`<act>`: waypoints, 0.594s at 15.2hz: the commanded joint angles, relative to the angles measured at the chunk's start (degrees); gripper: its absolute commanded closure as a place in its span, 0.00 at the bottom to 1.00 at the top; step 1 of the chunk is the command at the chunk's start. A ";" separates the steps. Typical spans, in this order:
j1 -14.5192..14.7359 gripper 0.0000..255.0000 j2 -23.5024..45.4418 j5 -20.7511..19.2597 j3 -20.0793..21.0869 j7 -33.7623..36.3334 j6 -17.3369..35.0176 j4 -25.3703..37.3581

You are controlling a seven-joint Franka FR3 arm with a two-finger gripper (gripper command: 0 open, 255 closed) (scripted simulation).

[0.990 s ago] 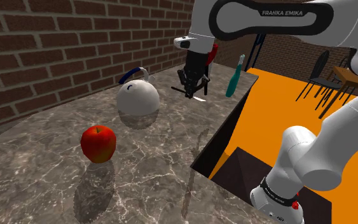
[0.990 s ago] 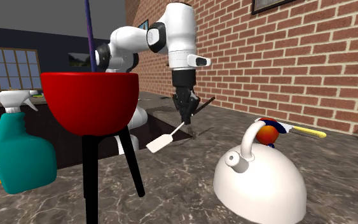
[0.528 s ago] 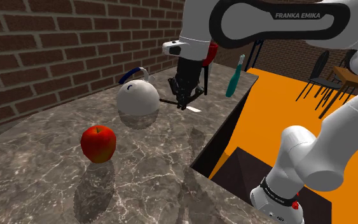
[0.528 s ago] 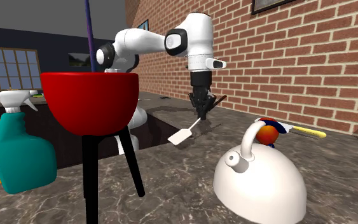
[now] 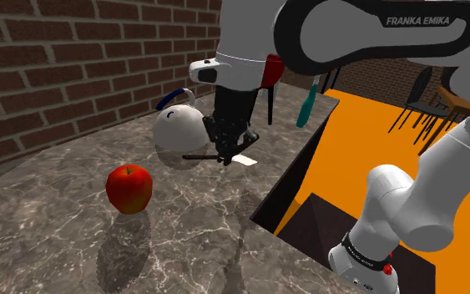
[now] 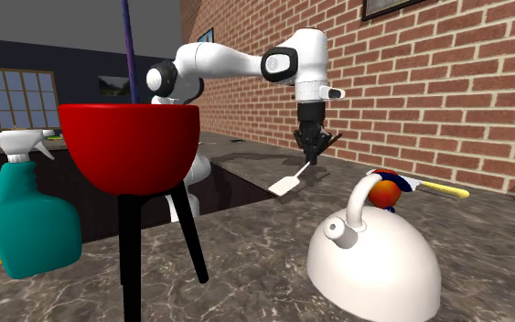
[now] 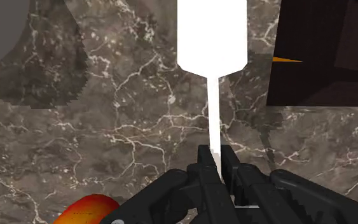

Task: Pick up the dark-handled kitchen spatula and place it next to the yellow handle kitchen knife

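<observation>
Carry step: spatula lifted, on its way to the knife

The black gripper point(image 5: 226, 150) is clamped on the dark-handled spatula point(image 6: 284, 186) where handle meets white neck, so the blade point(image 7: 211, 32) juts out ahead of the fingers. The spatula hangs clear above the middle of the marble counter point(image 5: 58, 209), just beside the white kettle point(image 5: 180, 129) and nearer the counter's open edge than its brick-wall edge. The yellow-handled knife point(image 6: 443, 190) lies toward the counter's end beyond the red apple point(image 5: 129, 187). Next, I judge, comes 1 sweep past kettle and apple, then a low, flat set-down alongside the knife without nudging it.
</observation>
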 commanded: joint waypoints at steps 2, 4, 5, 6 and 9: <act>1.52 1.00 2.22 0.27 2.69 4.21 0.36 2.15; 2.54 1.00 4.03 0.24 4.43 6.99 0.47 4.04; 3.05 1.00 5.02 0.16 5.28 8.39 0.50 5.09; 3.56 1.00 6.06 0.04 6.13 9.79 0.51 6.21; 5.17 1.00 9.56 -0.64 8.58 14.04 0.40 10.00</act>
